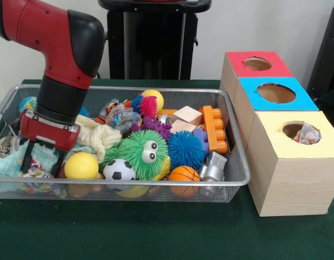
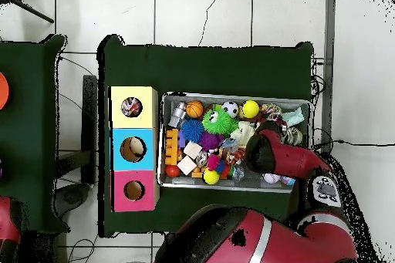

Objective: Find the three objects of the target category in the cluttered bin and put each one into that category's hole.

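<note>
Left: my claw [image 1: 41, 157] sits low in the wire bin [image 1: 232, 181], among cloth scraps [image 1: 99, 135]; it is wide open. Centre: green fuzzy ball [image 1: 140, 154], soccer ball [image 1: 119, 170]. Right: yellow box [image 1: 297, 162], one wrapped item in its hole.

The arm [image 1: 58, 49] is showing glossy red shells with a rounded matte black cap at the elbow and a black cylindrical wrist section below it. A red block with a pale grey plate is sitting under that wrist. From overhead, the big lower link [image 2: 254, 241] is showing red with a pale stripe, and a round grey-white disc is showing near the joint.
</note>
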Controlling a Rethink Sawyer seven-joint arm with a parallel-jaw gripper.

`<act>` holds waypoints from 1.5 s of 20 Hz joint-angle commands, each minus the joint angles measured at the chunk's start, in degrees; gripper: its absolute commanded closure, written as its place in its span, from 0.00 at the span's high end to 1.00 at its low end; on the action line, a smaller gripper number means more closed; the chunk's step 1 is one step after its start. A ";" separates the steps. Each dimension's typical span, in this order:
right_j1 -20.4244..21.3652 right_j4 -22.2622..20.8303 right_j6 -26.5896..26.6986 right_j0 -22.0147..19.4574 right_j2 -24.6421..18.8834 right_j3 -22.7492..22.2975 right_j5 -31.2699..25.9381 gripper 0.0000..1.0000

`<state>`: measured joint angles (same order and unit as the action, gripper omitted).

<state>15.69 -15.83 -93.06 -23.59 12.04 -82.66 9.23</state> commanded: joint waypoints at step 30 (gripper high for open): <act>13.05 -0.64 -8.84 8.11 -2.53 -10.00 0.74 0.00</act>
<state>22.83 -15.86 -93.06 -18.70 12.09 -87.94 12.32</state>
